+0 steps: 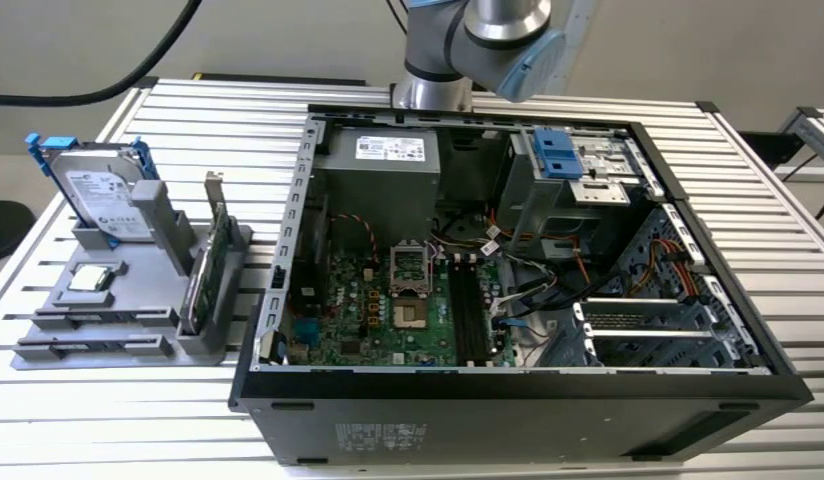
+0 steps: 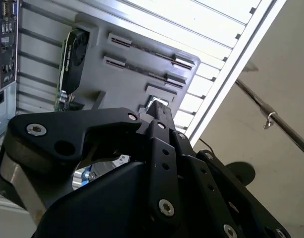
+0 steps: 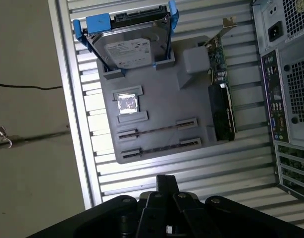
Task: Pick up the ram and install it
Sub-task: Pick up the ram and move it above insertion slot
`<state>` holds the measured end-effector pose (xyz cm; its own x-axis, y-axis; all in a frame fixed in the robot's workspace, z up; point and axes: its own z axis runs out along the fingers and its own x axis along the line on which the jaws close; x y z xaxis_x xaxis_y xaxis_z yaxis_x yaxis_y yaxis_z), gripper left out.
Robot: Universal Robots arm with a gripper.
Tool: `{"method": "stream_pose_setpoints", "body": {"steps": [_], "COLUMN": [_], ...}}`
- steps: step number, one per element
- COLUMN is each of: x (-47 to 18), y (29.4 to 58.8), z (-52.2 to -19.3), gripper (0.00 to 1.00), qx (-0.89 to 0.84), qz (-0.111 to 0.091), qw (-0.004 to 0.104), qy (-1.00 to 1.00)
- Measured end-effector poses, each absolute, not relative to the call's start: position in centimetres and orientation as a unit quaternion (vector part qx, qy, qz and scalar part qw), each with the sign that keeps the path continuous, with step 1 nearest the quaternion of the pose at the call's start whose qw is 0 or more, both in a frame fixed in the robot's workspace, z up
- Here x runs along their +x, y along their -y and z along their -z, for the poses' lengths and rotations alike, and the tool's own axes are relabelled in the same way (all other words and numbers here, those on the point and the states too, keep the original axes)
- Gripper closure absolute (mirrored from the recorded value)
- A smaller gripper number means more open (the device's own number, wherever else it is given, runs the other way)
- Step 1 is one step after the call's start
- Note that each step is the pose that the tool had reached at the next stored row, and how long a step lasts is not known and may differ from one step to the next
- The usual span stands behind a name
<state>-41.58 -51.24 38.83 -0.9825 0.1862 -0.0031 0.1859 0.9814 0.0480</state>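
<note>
A slatted metal table [image 1: 225, 110] carries everything. On it, just beside the grey parts holder [image 1: 145, 290] on the exterior view's right, an open computer case [image 1: 519, 385] lies on its side with the motherboard facing up. The robot arm [image 1: 499, 35] rises behind the case, well apart from the holder. In both wrist views the black gripper [image 3: 165, 179] hangs above bare table slats just off the holder's edge, touching nothing on it; it is closed. At the holder's far end a hard drive [image 3: 129, 47] in blue rails leans upright. A green expansion card [image 3: 221, 104] with a metal bracket stands on edge along the holder's case-side edge. The ram [image 3: 157, 130] – two slim dark sticks seen edge-on – sits in the holder's slotted blocks at the edge nearest the gripper. A processor chip [image 3: 127, 102] rests between ram and drive.
</note>
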Motion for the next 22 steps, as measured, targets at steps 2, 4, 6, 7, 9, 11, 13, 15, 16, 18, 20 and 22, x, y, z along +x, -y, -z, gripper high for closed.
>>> {"method": "stream_pose_setpoints", "body": {"steps": [2, 4, 6, 7, 9, 11, 13, 15, 16, 18, 20, 22], "x": [-41.58, -41.57, -41.60, -41.60, -41.60, -41.60, -41.61, -41.61, -41.61, -41.61, -41.61, -41.61], "y": [51.24, 51.24, 51.25, 51.24, 51.25, 51.24, 51.25, 51.24, 51.24, 51.24, 51.24, 51.24], "z": [-38.83, -38.83, -38.83, -38.82, -38.81, -38.79, -38.79, -38.79, -38.79, -38.78, -38.78, -38.78], "gripper": [1.00, 1.00, 1.00, 1.00, 1.00, 1.00, 1.00, 1.00, 1.00, 1.00, 1.00, 1.00], "qx": [0.093, 0.095, 0.105, 0.110, 0.123, 0.136, 0.149, 0.163, 0.171, 0.185, 0.196, 0.205], "qz": [-0.024, -0.024, -0.024, -0.024, -0.024, -0.024, -0.024, -0.023, -0.023, -0.023, -0.023, -0.023], "qw": [0.004, 0.004, 0.004, 0.004, 0.004, 0.005, 0.005, 0.005, 0.006, 0.006, 0.006, 0.006], "qy": [-0.995, -0.995, -0.994, -0.994, -0.992, -0.990, -0.989, -0.986, -0.985, -0.983, -0.980, -0.979]}}
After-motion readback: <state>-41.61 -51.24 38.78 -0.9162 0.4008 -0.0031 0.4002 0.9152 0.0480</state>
